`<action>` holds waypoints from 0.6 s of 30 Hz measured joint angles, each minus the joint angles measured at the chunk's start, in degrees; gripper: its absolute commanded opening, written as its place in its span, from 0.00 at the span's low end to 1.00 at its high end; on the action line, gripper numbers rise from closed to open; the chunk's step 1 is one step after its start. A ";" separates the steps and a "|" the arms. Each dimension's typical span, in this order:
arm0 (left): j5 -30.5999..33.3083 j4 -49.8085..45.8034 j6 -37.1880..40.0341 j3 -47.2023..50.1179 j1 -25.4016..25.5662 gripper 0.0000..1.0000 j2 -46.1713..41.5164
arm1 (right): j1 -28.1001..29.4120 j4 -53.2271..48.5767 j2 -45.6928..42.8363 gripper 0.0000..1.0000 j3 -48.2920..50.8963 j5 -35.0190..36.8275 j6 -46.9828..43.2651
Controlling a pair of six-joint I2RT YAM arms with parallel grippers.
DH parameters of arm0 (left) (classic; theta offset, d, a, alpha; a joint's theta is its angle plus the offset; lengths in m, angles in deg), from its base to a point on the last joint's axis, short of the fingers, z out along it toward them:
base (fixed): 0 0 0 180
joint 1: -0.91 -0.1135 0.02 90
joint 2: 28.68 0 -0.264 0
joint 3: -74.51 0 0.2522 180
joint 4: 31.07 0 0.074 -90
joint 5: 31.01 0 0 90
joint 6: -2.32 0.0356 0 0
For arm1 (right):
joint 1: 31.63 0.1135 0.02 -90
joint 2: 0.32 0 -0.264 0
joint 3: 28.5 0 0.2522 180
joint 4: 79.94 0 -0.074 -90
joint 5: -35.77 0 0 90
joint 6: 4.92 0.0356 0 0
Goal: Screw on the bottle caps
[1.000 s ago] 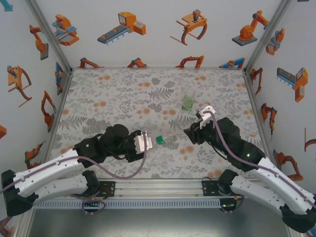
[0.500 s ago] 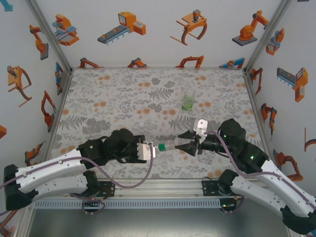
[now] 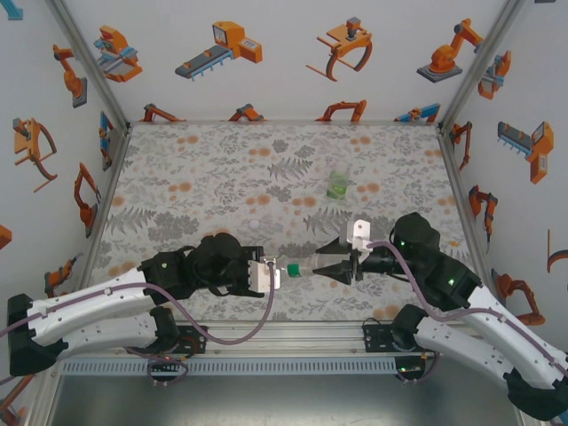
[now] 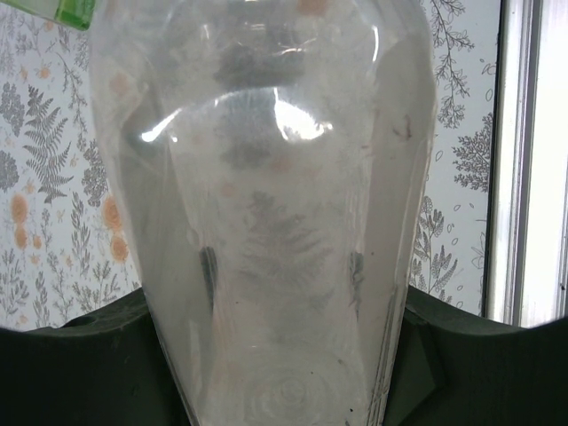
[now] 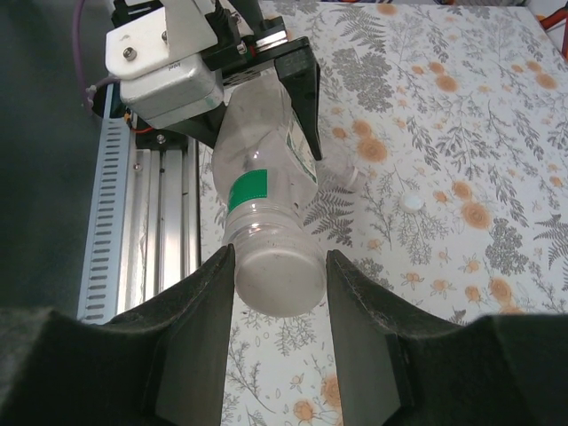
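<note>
A clear bottle (image 3: 302,264) with a green label band hangs tilted above the table's near edge. My left gripper (image 3: 269,273) is shut on one end of it. The left wrist view looks through the bottle's clear body (image 4: 266,222), which sits between the dark fingers (image 4: 71,368). My right gripper (image 3: 335,266) is shut on the bottle's flat far end (image 5: 275,282). A small white cap (image 5: 411,202) lies on the table beyond the bottle. A green-tinted bottle (image 3: 337,184) stands further back.
An aluminium rail (image 5: 160,222) runs along the near table edge, directly under the held bottle. Patterned walls (image 3: 266,62) close in the table on three sides. The floral tabletop (image 3: 204,169) stretches to the back left.
My right gripper swung left and towards the near edge from beside the bottle and now grips its free end. My left gripper shifted the bottle slightly right and towards the near edge.
</note>
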 measured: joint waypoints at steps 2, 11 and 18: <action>-0.46 0.11 0.00 0.00 0.00 0.00 0.00 | 0.00 0.00 -0.17 0.00 0.02 -0.24 -0.02; -1.31 0.52 -0.02 0.00 0.28 0.00 -0.46 | 0.00 0.00 -0.59 0.00 0.07 -1.90 -0.26; -1.31 0.46 -0.04 0.00 0.33 0.00 -0.87 | 0.00 0.04 -0.61 0.00 0.11 -4.09 -0.52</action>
